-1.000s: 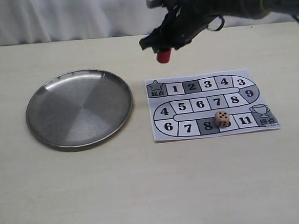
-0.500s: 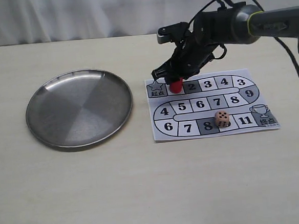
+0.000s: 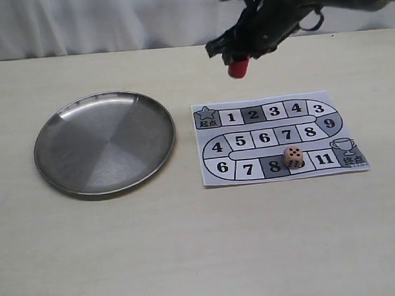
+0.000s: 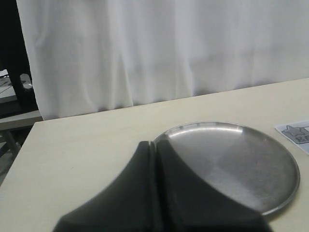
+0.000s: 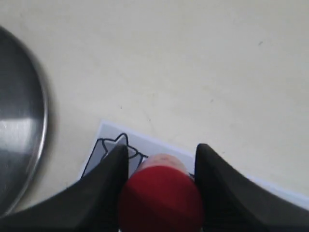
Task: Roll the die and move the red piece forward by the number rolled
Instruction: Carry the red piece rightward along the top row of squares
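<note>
My right gripper [image 3: 237,58] is shut on the red piece [image 3: 238,68], holding it in the air above the table behind the board's top edge. In the right wrist view the red piece [image 5: 161,198] fills the space between the two black fingers [image 5: 104,191], with the board's star square below. The die [image 3: 293,157], a tan cube with dark pips, rests on the paper game board [image 3: 281,137] between squares 8 and 11. My left gripper [image 4: 155,147] is shut on nothing, high above the table; it does not show in the exterior view.
A round steel plate [image 3: 63,164] lies left of the board, also visible in the left wrist view as the steel plate [image 4: 285,193]. A white curtain [image 3: 93,20] hangs behind the table's far edge.
Half a second ago the red piece was held down at the board's square 1; now the right gripper has moved it slightly up and right, above the table behind the board.
</note>
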`<state>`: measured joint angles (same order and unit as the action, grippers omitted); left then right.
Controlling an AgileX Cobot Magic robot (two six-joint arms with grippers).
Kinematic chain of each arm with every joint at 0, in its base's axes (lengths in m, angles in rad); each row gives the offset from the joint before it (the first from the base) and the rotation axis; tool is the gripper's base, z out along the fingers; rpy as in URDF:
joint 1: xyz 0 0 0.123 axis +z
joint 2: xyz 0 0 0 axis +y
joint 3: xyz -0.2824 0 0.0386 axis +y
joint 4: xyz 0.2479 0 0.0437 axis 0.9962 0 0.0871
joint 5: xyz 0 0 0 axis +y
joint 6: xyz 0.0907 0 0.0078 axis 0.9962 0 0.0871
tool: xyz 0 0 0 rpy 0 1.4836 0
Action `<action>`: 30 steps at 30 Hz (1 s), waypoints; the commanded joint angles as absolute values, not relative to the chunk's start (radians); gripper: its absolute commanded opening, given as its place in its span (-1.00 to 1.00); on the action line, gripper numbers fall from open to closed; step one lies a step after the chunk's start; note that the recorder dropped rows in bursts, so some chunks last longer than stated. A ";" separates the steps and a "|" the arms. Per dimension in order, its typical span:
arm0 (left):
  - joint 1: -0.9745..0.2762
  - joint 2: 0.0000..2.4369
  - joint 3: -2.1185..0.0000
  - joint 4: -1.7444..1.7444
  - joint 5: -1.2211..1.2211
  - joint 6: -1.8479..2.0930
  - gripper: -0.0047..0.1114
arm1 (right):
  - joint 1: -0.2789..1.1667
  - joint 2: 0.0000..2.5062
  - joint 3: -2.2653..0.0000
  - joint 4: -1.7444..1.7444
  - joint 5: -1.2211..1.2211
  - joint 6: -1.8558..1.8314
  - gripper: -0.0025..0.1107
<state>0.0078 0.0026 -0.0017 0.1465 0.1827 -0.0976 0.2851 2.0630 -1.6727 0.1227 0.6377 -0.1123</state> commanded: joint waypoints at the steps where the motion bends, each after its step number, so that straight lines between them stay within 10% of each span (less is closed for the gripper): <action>1: -0.001 0.000 0.000 0.144 0.173 -0.099 -0.92 | 0.246 1.993 -1.674 0.116 0.660 -0.096 -0.88; 30: -0.001 0.000 0.000 0.144 0.173 -0.099 -0.92 | 0.222 2.104 -1.523 0.095 0.502 -0.096 -0.88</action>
<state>0.0078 0.0026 -0.0017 0.1465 0.1827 -0.0976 0.2303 2.1646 -1.5223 0.1063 0.5060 -0.0950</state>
